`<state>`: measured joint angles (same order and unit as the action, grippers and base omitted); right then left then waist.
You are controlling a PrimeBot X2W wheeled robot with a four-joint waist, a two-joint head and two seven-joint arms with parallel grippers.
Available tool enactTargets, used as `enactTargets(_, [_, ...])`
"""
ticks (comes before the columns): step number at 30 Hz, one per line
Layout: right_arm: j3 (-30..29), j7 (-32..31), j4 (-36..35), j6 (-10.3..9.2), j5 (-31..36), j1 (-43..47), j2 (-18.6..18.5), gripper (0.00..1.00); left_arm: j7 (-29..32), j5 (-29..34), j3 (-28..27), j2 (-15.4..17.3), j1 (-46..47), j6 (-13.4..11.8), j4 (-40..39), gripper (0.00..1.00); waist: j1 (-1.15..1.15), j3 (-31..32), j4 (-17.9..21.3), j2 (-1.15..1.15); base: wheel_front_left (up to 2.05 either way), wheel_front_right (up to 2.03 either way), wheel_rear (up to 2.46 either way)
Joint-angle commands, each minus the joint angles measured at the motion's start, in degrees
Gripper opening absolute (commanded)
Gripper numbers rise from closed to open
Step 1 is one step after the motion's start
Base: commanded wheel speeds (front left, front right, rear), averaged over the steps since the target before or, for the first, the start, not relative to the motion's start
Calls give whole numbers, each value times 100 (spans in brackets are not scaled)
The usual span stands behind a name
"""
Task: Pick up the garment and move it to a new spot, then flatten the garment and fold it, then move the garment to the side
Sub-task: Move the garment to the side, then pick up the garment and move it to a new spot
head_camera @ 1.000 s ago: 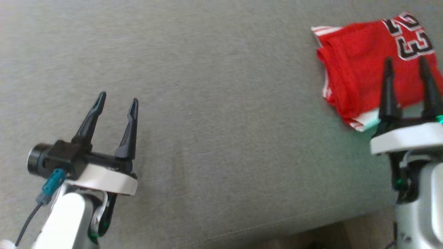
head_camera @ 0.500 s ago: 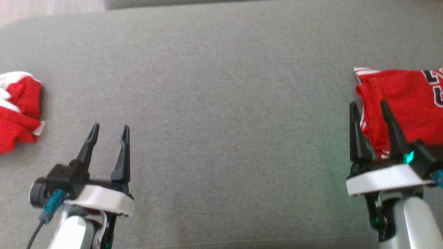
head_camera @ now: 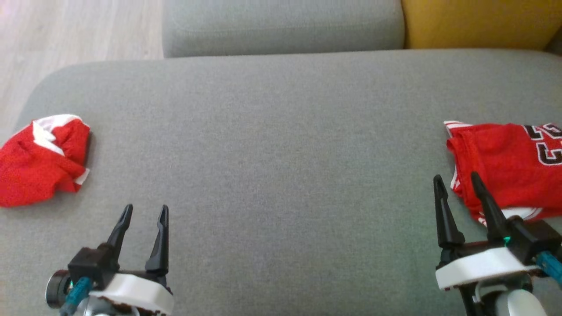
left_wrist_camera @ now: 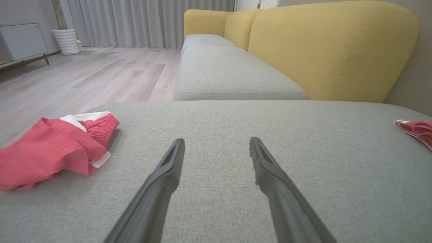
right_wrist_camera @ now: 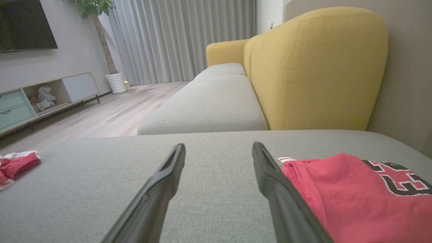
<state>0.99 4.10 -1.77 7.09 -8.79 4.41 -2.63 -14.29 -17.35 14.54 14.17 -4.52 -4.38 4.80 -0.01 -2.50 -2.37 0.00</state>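
Our left jaws stand wide, with nothing between them. The two dark fingers (head_camera: 160, 237) point up the head view and lean a little to the right, low over the grey seat (head_camera: 281, 145). In the left wrist view these fingers (left_wrist_camera: 162, 189) run almost flat along the seat. We cannot tell if they touch it.

Our right jaws are also wide and hold nothing. Their fingers (head_camera: 444, 215) lean a little to the left. The outer one crosses in front of the near left corner of the jersey (head_camera: 496, 158), and we cannot tell if it touches the cloth. In the right wrist view the jersey (right_wrist_camera: 354, 195) lies just beside that finger.

Both white wrists sit at the bottom of the head view, well apart.

The jersey is red with black-and-white digits and lies folded at the right end of the seat. The garment (head_camera: 39, 162), red with a white band, lies crumpled at the left end, apart from the left jaws. Behind the seat are a second cushion (head_camera: 281, 26), a yellow backrest (head_camera: 474, 22) and the wooden floor (head_camera: 66, 35).
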Motion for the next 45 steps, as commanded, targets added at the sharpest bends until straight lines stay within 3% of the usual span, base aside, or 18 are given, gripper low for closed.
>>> enactTargets(1, [94,-67,-279,40,86,-31,-25,100,-70,30,-186,43,132,-42,-133,100,1,148,-27,0,0,0,0])
enactTargets(14, [-46,-238,-546,40,67,413,-25,100,-6,72,-93,112,-82,-133,-171,100,1,437,9,0,0,0,0])
enactTargets(45, [-152,-295,-507,40,42,427,-25,100,4,22,-69,207,-26,-258,-258,100,1,379,-1,0,0,0,0])
